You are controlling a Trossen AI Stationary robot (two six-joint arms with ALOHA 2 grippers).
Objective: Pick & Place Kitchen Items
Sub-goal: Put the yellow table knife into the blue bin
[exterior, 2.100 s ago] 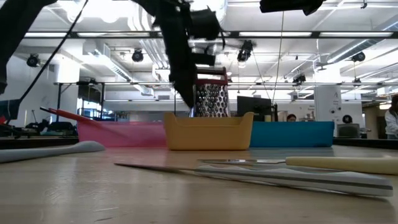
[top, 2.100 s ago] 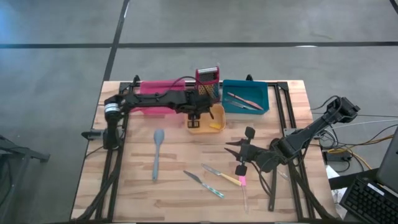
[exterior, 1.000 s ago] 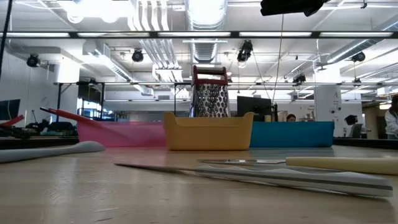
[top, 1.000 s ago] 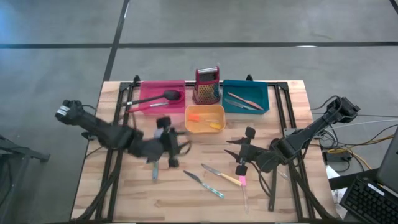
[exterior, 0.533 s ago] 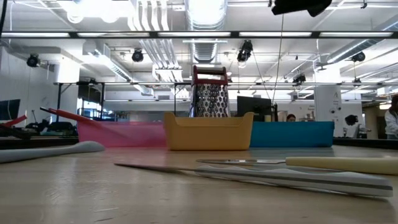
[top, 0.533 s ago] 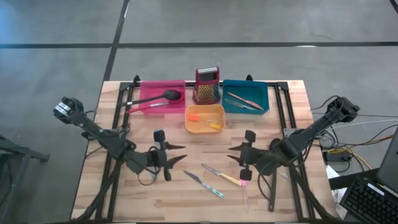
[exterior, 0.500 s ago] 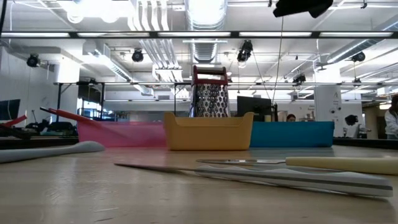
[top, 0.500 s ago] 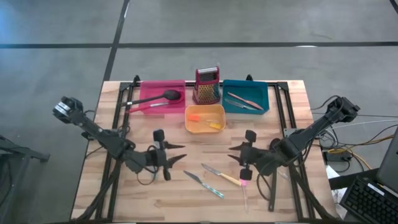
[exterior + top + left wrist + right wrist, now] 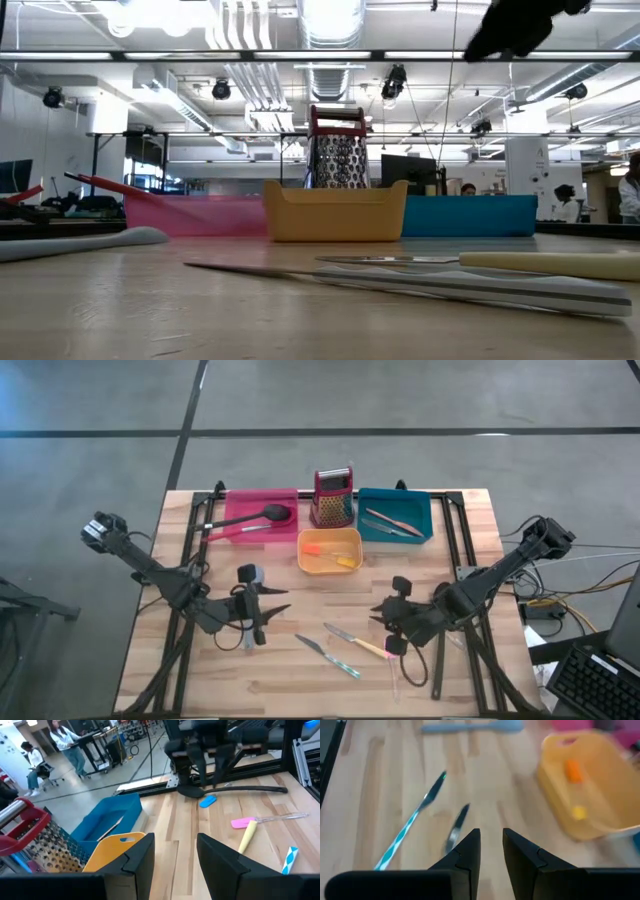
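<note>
Your right pincer (image 9: 385, 622), fingers narrowly apart and holding nothing, hangs over the loose knives (image 9: 340, 633) mid-surface (image 9: 290, 680). Your left pincer (image 9: 272, 606) waits half open, empty, beside them. Risk, as I judge it: the slim blades lie close together, so a shallow pinch may slip or drag a neighbour. No readable writing anywhere.

The left hand (image 9: 262, 612) covers most of the grey spatula (image 9: 247, 574); only its two ends show by the hand. The right hand (image 9: 388, 622) hides part of the pink end of the pink-handled piece (image 9: 392, 650). In the low view the orange tray (image 9: 335, 217) blocks the base of the red grater (image 9: 339, 150), and the long knife (image 9: 420, 281) runs off the right edge. The right wrist view is blurred: the orange bit (image 9: 572, 771) and yellow bit (image 9: 578, 812) cannot be identified.
</note>
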